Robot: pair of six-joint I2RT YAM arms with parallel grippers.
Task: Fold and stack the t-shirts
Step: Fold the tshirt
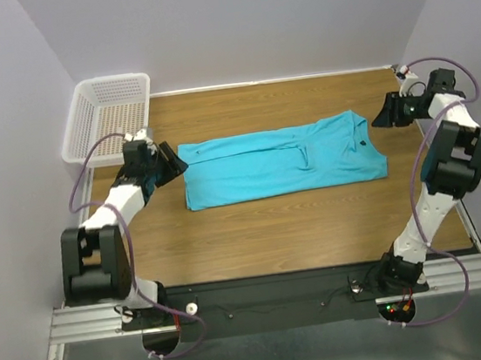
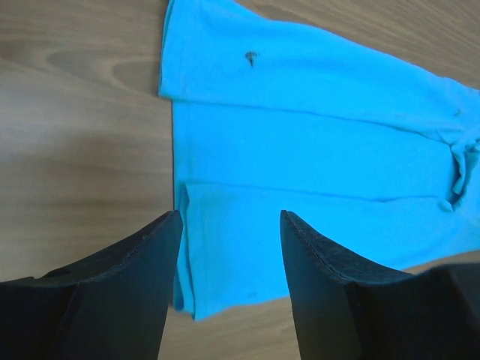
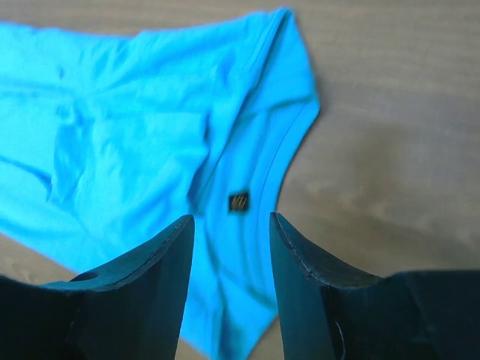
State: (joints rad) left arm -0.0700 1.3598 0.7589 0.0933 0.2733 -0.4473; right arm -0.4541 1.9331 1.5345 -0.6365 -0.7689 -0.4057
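Both left gripper (image 2: 229,217) and right gripper (image 3: 231,217) gape empty by the t-shirt (image 1: 282,162) on a wood table (image 1: 273,229), walls (image 1: 247,21) seemingly lilac

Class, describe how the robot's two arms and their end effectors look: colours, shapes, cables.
Both the left arm and right arm have white link shells with bulky black joints. A thin purple cable loops along each. The left end effector and right end effector each carry two black, wedge-shaped fingers.

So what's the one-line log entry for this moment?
t-shirt: folded lengthwise, lying flat | left gripper: open, empty | right gripper: open, empty
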